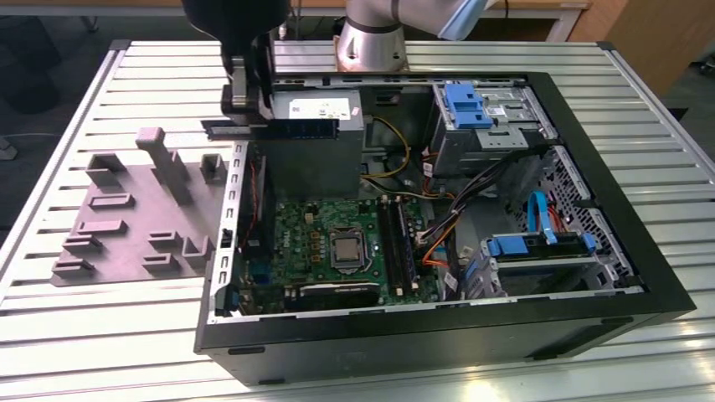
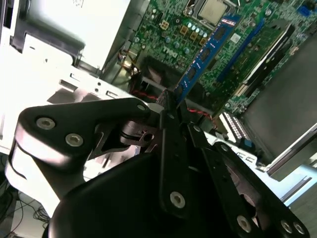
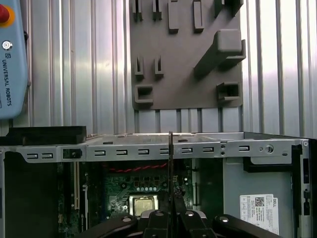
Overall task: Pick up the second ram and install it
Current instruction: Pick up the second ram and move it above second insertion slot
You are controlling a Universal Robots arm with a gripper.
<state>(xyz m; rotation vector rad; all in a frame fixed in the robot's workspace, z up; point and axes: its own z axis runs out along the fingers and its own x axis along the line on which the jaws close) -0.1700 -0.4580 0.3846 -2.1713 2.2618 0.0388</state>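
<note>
The second ram (image 1: pixel 280 128) is a thin blue-green stick held level above the open computer case's (image 1: pixel 625 276) edge, on the exterior view's left near the back. My gripper (image 1: pixel 248 115) is shut on it near its middle. In the second wrist view the ram (image 2: pixel 205 52) sticks out from the gripper (image 2: pixel 171 101) over the green motherboard (image 2: pixel 173 29). The first wrist view catches the ram (image 3: pixel 171 163) edge-on as a thin line rising from the gripper (image 3: pixel 171 210), above the case wall. The long black memory slots (image 1: pixel 397 239) lie lower down inside the case, apart from the ram.
A grey fixture plate (image 1: pixel 134 209) with raised holders lies on the slatted table (image 1: pixel 79 335) at the exterior view's left. Inside the case are a power supply (image 1: pixel 318 109), coloured cables (image 1: pixel 447 218) and blue-tabbed drive cages (image 1: pixel 537 247). A pendant (image 3: pixel 10 59) lies on the table.
</note>
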